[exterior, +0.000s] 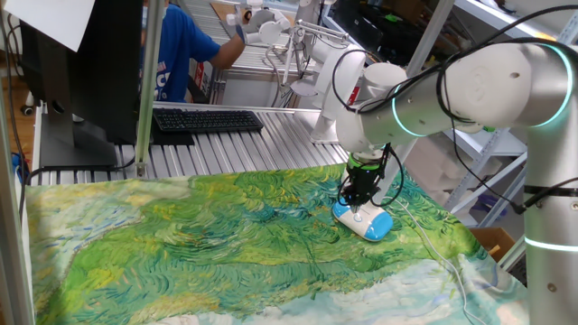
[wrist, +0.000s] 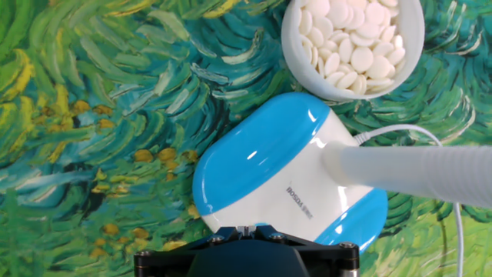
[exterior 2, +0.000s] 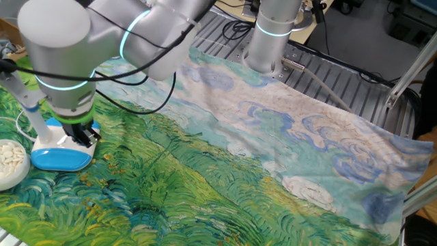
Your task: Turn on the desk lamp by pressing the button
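End effector (exterior: 359, 204) in one fixed view hangs from the white arm directly over the desk lamp (exterior: 365, 221), whose blue-rimmed base lies near the right edge of the painted green cloth on the worktop (exterior: 226, 144); the black tip appears to touch the base's white top. From the other fixed view, the end effector (exterior 2: 82, 137) sits on the lamp base (exterior 2: 60, 154), beside a white dish (exterior 2: 10, 162) of pale discs. Hand view shows the lamp base (wrist: 261, 165) just ahead of the end effector (wrist: 244, 245), neck reaching rightward, dish (wrist: 352, 46) beyond; whether the fingers are spread or pressed together cannot be told, and the button is not discernible.
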Motion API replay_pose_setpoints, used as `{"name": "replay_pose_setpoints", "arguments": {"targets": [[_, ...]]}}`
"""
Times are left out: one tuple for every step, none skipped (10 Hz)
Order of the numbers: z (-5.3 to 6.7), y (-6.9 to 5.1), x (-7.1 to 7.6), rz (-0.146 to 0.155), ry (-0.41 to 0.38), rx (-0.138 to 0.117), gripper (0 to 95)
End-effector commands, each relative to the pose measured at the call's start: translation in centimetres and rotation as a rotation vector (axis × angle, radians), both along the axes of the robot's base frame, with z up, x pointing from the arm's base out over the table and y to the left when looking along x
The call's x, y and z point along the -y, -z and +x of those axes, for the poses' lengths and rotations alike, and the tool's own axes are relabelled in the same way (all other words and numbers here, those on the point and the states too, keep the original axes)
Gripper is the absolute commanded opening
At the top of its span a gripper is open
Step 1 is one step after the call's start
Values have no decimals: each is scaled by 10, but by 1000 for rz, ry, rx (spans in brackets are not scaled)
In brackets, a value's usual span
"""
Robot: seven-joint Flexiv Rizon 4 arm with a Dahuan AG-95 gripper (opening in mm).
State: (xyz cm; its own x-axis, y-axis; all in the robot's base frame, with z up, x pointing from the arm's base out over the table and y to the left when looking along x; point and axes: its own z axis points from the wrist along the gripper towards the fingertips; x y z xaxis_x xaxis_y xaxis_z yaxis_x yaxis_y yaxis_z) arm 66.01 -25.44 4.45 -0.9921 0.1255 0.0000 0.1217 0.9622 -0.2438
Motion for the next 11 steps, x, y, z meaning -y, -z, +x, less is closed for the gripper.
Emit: {"name": "replay_pose_setpoints", "arguments": {"targets": [[-4, -1, -1, -3, 0, -1, 0], [-4, -1, -1, -6, -3, -2, 0], [-4, -1, -1, -13, -5, -4, 0], [-4, -1, -1, -16, -5, -5, 0], [-4, -1, -1, -22, -7, -5, 0], [-5, -1, -1, -30, -9, -6, 0], [-5, -1, -1, -31, -8, -10, 0], [-5, -1, -2, -31, -11, -12, 0], [-7, -2, -3, -24, -32, -16, 0], [-8, -2, -4, -23, -36, -16, 0], [-10, -3, -5, -22, -39, -15, 0]]}}
